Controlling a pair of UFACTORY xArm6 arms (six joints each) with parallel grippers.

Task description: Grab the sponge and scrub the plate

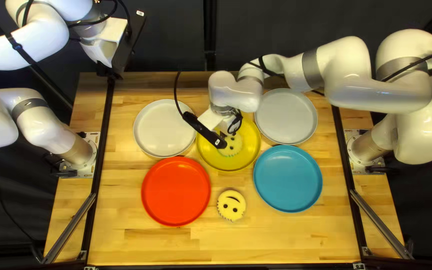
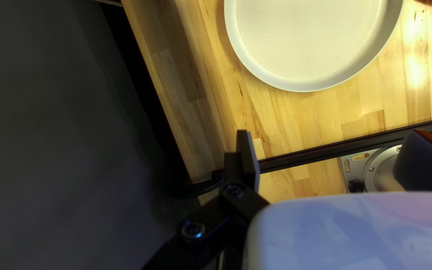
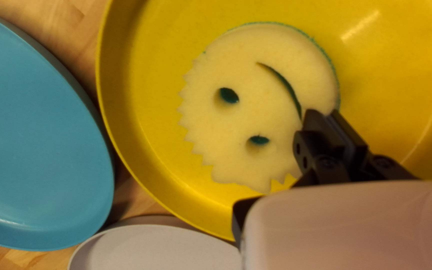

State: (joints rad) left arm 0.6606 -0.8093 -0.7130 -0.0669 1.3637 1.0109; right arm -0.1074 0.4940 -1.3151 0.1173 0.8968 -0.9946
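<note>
Sponge (image 3: 246, 112) on yellow plate (image 3: 388, 75), R hand (image 3: 313, 120) gripping edge

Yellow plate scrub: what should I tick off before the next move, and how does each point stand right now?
1. Smiley sponge inside the yellow plate: ok.
2. Right gripper fingers shut on the sponge's edge: ok.
3. Sponge pressed flat on the plate's floor: cannot tell.
4. Left gripper open, parked by the far left corner of the table: ok.
5. Second sponge outside the plate, on the table: ok.
</note>
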